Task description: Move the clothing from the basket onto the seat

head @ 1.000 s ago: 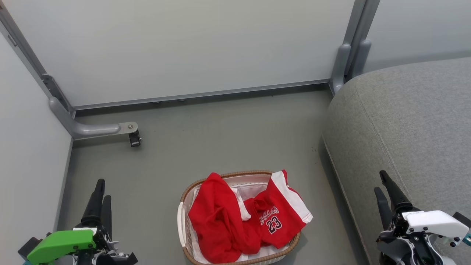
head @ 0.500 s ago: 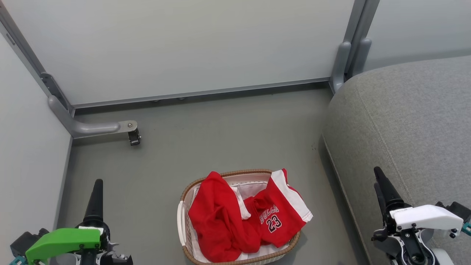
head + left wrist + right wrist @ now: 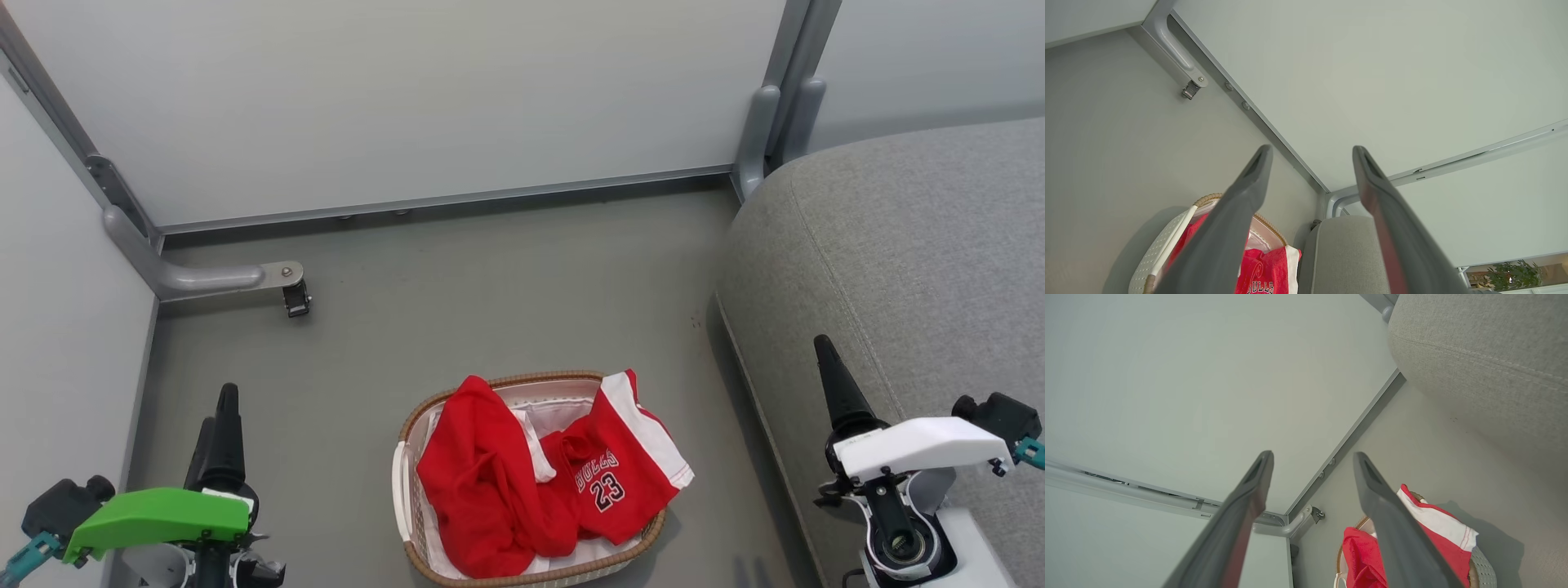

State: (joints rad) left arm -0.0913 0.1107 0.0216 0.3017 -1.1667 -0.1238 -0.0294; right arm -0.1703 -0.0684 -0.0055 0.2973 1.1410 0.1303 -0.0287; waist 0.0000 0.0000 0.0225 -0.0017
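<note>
Clothing (image 3: pixel 490 490) half-buries the liner (image 3: pixel 563 412) in your basket (image 3: pixel 397 490); left hand (image 3: pixel 1310 151) and right hand (image 3: pixel 1312 455) gape empty, right farther forward than before.

Basket (image 3: pixel 398 490) stands on floor (image 3: pixel 490 294), at bottom middle of head view. Clothing (image 3: pixel 506 490) lies in basket, one piece draped over the right rim (the side facing the seat). Seat (image 3: pixel 898 261) is right of basket, not touching. Wall panel (image 3: pixel 408 98) runs behind, with caster bracket (image 3: pixel 286 282) at far left. Left gripper (image 3: pixel 217 406) is left of basket. Right gripper (image 3: pixel 823 347) is over the seat's left edge.
</note>
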